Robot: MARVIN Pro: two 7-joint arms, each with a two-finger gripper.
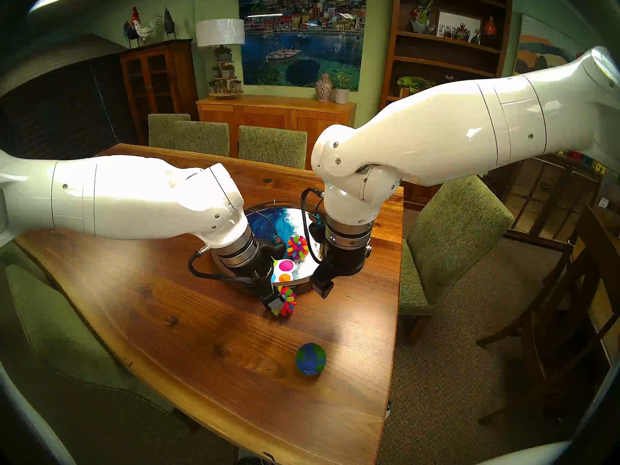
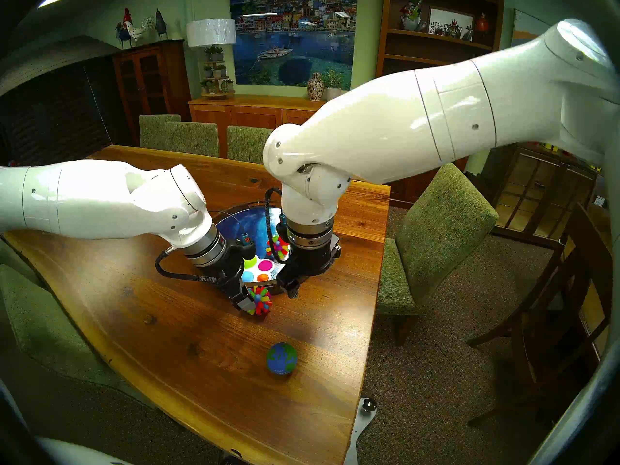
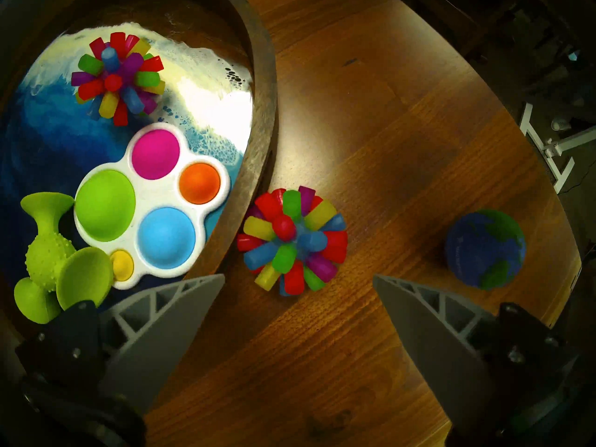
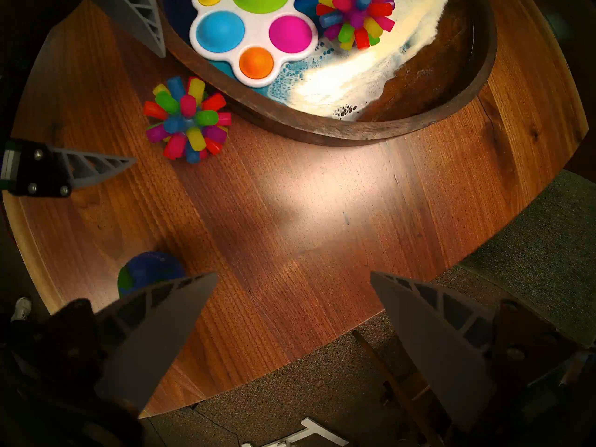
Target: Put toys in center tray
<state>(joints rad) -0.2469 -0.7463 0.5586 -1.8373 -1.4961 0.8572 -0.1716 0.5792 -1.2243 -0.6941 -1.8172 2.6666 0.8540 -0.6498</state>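
The round center tray [image 3: 262,114] has a dark wooden rim and an ocean-pattern base [image 1: 265,221]. In it lie one spiky ball [image 3: 117,78], the white bubble board [image 3: 151,204] and the lime-green suction-cup piece [image 3: 48,259]. The second spiky ball [image 1: 286,301] lies on the table against the tray's near rim. My left gripper [image 3: 299,276] is open and hangs just over it, a finger on each side. The globe ball [image 1: 310,359] sits alone nearer the front edge. My right gripper [image 4: 293,273] is open and empty above bare table beside the tray.
The wooden table [image 1: 167,303] narrows toward its front right edge [image 1: 385,404]. A green chair [image 1: 453,239] stands close on the right, and more chairs [image 1: 271,145] stand at the far side. Both arms crowd the tray's near side.
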